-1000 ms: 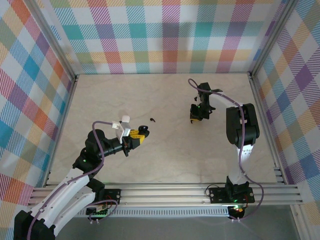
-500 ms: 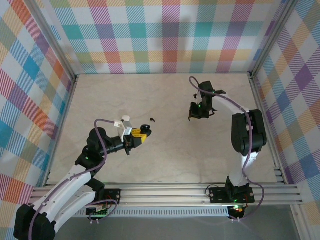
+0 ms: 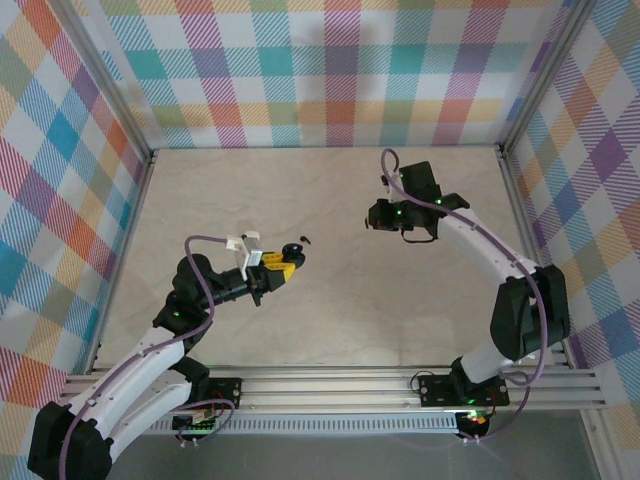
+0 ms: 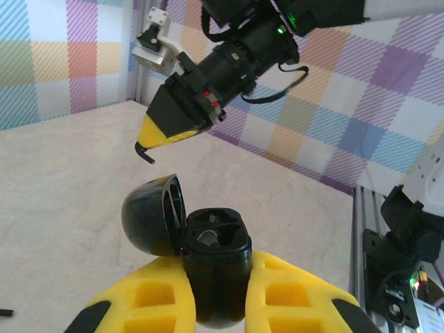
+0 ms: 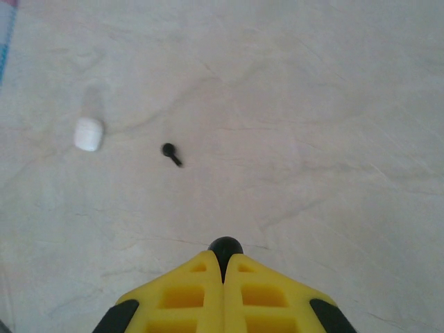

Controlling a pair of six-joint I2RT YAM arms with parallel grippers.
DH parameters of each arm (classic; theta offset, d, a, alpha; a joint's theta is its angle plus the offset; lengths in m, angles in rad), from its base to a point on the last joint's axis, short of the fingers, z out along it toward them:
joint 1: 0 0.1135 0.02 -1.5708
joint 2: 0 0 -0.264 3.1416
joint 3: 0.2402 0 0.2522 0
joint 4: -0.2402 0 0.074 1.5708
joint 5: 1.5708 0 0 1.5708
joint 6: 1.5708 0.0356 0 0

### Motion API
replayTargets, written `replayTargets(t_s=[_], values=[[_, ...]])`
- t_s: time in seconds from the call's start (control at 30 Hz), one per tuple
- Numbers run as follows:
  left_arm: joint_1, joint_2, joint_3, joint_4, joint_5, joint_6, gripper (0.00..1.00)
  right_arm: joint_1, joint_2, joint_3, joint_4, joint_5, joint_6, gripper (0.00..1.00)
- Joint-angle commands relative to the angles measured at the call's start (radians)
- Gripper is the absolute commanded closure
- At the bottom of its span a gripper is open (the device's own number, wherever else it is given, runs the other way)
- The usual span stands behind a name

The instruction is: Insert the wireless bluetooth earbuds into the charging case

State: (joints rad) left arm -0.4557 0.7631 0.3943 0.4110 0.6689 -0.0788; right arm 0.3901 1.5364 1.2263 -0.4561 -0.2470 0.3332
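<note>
A pale marbled table [image 3: 340, 325] lies between colourful plaid walls [image 3: 330, 70], with aluminium rails [image 3: 330, 383] along its near edge.

The right gripper [image 3: 376, 217] has been carried leftward over the table [image 3: 330, 330], from right of centre towards the middle. Its arm has been stretched out, and the elbow [image 3: 525, 312] has been swung down towards the near right corner. Its jaws have been closed a little further and are now pressed together on a black earbud [image 5: 225, 246]. The left gripper [image 3: 287, 264], with the open black case [image 3: 293, 251] clamped in it, has been moved slightly away from its base. The gap between the two grippers has thereby been narrowed.
</note>
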Motion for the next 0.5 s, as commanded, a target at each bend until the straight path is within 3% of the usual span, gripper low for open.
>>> replayTargets(t_s=[0.0, 0.13, 0.47], values=[[-0.005, 0.011, -0.031, 0.147, -0.020, -0.098, 1.00, 0.049, -0.061, -0.012, 0.059, -0.026, -0.031, 0.96], [-0.008, 0.028, -0.045, 0.232, -0.024, -0.160, 1.00, 0.115, -0.150, -0.042, 0.122, -0.021, -0.053, 0.97], [-0.023, -0.051, -0.050, 0.216, -0.073, -0.179, 1.00, 0.214, -0.309, -0.098, 0.266, -0.044, -0.047, 0.96]])
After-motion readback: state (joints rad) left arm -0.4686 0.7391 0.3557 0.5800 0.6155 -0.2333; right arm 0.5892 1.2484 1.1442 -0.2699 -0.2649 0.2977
